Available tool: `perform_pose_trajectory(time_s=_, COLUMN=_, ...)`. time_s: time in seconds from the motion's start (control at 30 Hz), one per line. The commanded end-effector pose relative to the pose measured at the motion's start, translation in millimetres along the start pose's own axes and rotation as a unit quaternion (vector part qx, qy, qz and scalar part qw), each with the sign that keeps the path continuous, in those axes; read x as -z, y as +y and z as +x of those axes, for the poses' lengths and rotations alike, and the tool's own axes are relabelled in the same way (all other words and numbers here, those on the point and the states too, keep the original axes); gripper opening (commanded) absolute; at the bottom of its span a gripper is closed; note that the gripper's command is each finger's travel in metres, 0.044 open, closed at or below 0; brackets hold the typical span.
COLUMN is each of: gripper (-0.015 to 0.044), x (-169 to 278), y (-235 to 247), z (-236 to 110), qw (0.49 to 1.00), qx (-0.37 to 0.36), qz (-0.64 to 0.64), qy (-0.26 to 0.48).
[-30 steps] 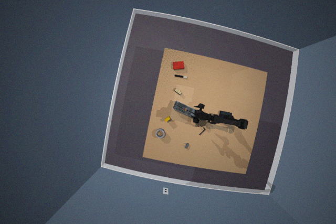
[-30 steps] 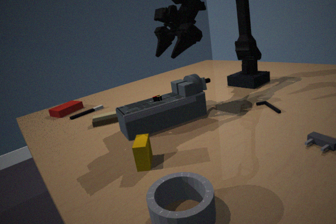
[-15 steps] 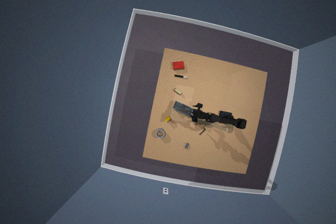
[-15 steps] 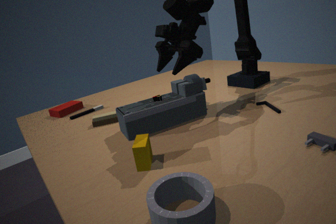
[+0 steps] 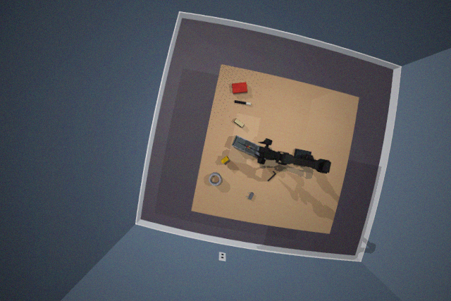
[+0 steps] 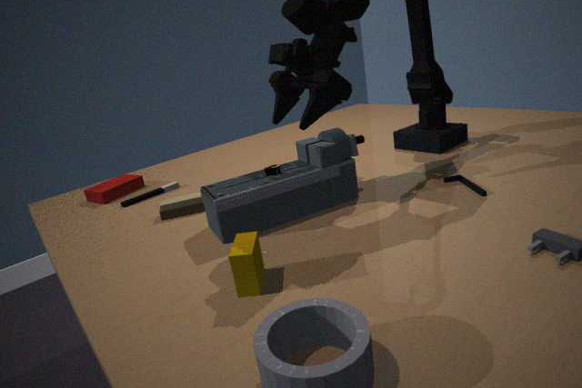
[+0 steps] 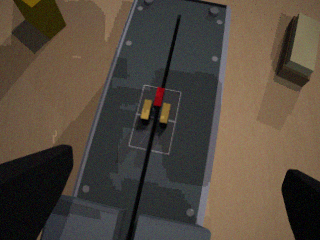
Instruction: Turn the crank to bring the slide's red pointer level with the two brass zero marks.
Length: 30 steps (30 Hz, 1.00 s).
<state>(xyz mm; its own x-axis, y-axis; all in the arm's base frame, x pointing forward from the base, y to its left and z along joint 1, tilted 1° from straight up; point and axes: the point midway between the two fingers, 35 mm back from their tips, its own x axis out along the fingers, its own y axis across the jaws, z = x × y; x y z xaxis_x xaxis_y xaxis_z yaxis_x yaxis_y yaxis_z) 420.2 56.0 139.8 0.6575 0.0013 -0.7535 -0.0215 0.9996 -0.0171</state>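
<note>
The grey box-shaped machine point(image 5: 241, 143) point(image 6: 282, 200) point(image 7: 194, 47) lies on the tan table. A dark slot runs along its top. The slide's red pointer point(image 6: 271, 169) point(image 7: 159, 96) sits in that slot, slightly past the two brass marks point(image 7: 146, 110) point(image 7: 166, 112) toward the machine's far end. The crank disc point(image 6: 336, 139) with its dark handle point(image 6: 359, 138) is at the end nearest the arm's base. My gripper point(image 6: 292, 122) point(image 7: 179, 168) point(image 5: 259, 155) is open and empty. It hangs well above the crank end and looks down along the slide.
Around the machine lie a yellow block point(image 5: 225, 160) point(image 6: 245, 263) point(image 7: 36, 0), a tan block point(image 5: 239, 122) point(image 6: 181, 205) point(image 7: 299, 50), a marker point(image 5: 242, 102) point(image 6: 149, 194), a red block point(image 5: 239, 87) point(image 6: 114, 187), a grey ring point(image 5: 215, 178) point(image 6: 291, 369), an Allen key point(image 5: 271, 175) point(image 6: 465, 184) and a grey clip point(image 5: 250, 195) point(image 6: 555, 243).
</note>
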Motion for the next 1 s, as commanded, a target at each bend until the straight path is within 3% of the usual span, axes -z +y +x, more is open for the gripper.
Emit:
perform_pose_trajectory(time_s=0.0, gripper=0.0440, x=-18, y=0, z=-18, qw=1.000, qx=-0.002, qz=0.000, qy=-0.006)
perform_pose_trajectory(time_s=0.23, gripper=0.0440, x=-29, y=0, z=-39, qw=1.000, qx=0.000, qz=0.002, qy=-0.007)
perform_pose_trajectory(time_s=0.97, gripper=0.0440, x=63, y=3, z=-112, qw=0.998, qx=0.024, qz=0.038, qy=-0.037)
